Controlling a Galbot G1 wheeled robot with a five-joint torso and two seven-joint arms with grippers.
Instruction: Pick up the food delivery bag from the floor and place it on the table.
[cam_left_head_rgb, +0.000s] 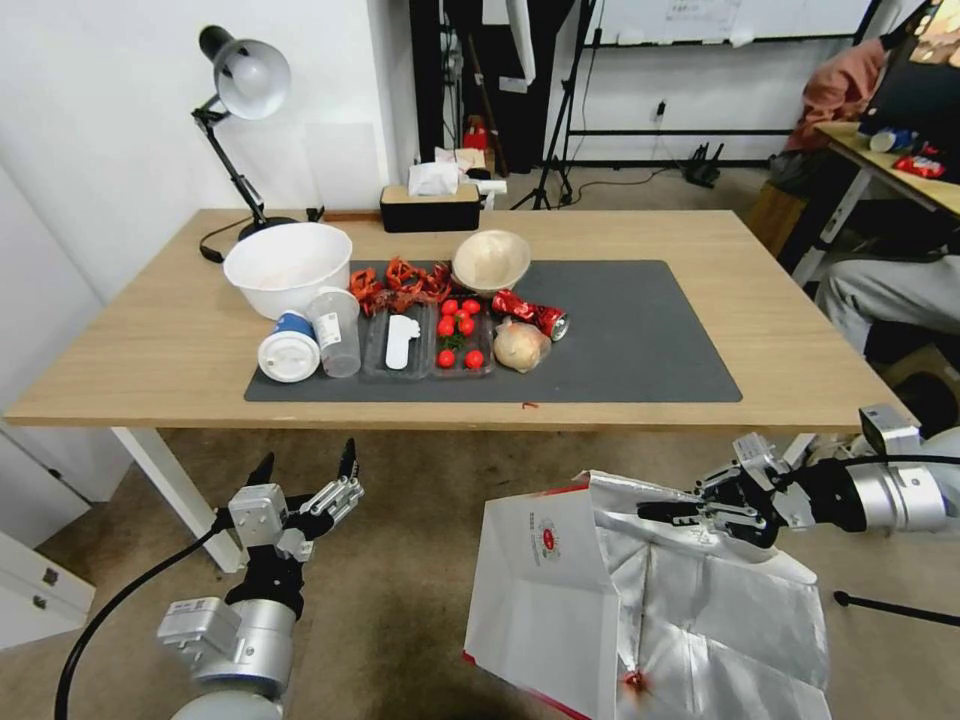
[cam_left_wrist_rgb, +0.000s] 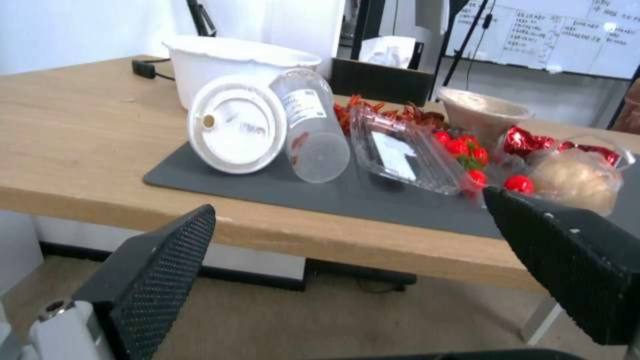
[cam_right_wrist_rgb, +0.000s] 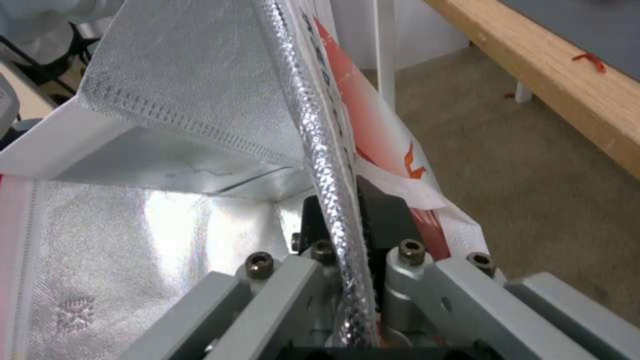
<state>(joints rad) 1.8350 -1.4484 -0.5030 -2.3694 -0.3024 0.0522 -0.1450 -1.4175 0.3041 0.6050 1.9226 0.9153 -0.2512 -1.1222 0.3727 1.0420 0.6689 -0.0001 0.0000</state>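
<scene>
Two claws were below the table (cam_left_head_rgb: 700, 390) front edge: right claw (cam_left_head_rgb: 668, 513) pinched the food delivery bag (cam_left_head_rgb: 560, 590) rim, bag tilted over the floor (cam_left_head_rgb: 400, 600); left claw (cam_left_head_rgb: 305, 470) spread, empty.

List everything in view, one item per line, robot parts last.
food delivery bag: 1, white with red trim and foil lining, below the table's front edge, wall pinched by right gripper
table: 1, light wood
mat: 1, dark grey, on table
bowls: 2, white and beige, mat's back edge
cherry tomatoes: several, red, clear tray
tissue box: 1, black, table's back edge
lamp: 1, black, back left
left gripper: open, below the table's front edge
right gripper: shut on bag's wall
</scene>
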